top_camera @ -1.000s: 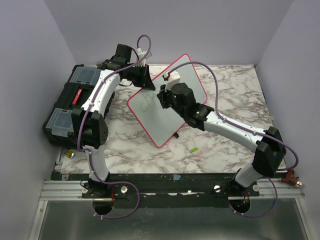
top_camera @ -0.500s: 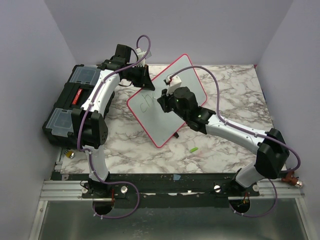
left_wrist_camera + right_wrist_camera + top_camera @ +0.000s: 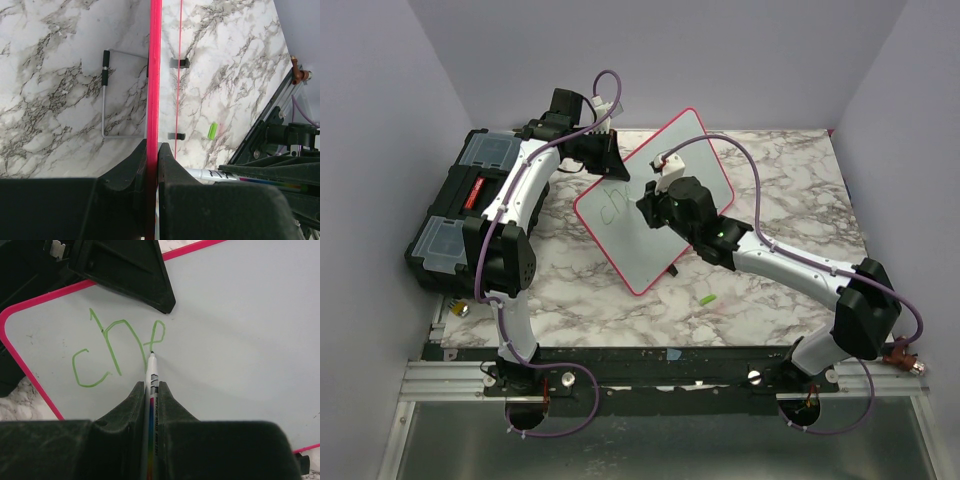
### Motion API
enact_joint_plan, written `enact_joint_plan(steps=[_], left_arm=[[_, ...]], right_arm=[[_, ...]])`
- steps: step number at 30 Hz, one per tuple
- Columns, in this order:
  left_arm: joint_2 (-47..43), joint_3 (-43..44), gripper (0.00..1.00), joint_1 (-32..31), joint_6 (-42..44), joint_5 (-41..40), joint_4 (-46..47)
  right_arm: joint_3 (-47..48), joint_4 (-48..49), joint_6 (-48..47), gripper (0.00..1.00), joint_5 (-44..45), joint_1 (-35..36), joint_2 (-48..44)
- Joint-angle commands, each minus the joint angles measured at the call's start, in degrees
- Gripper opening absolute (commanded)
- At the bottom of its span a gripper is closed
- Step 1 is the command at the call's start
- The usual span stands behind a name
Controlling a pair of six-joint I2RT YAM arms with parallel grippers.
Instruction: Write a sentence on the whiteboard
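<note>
The whiteboard (image 3: 620,240), glossy white with a red-pink rim, stands tilted on the marble table. My left gripper (image 3: 605,160) is shut on its top edge; in the left wrist view the rim (image 3: 154,75) runs between the fingers. My right gripper (image 3: 655,205) is shut on a white marker (image 3: 151,385) whose tip touches the board (image 3: 240,315). Green letters "ch" and part of an "e" (image 3: 117,347) are written near the board's upper left corner. They also show faintly in the top view (image 3: 612,205).
A black toolbox (image 3: 460,210) with clear lids sits at the left of the table. A green marker cap (image 3: 706,298) lies on the marble near the board's lower corner, also in the left wrist view (image 3: 212,130). A wire stand (image 3: 112,95) props the board from behind.
My right gripper has shifted slightly down along the board with the marker, extending the green writing. The left arm and the board have not moved.
</note>
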Motion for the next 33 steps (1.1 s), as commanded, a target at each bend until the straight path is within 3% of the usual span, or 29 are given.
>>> enact_joint_plan(steps=[1, 21, 33], left_arm=[[-2.3, 0.2, 0.00, -0.2, 4.9, -8.6, 1.7], [-2.3, 0.7, 0.00, -0.2, 4.9, -8.7, 1.2], [-2.9, 0.6, 0.00, -0.2, 4.8, -8.4, 1.3]], right_arm=[[-0.7, -4.3, -0.5, 0.01, 3.1, 0.1, 0.3], [10.7, -9.9, -3.9, 0.01, 8.9, 0.1, 3.3], [7.8, -8.1, -3.3, 0.01, 10.7, 0.0, -1.1]])
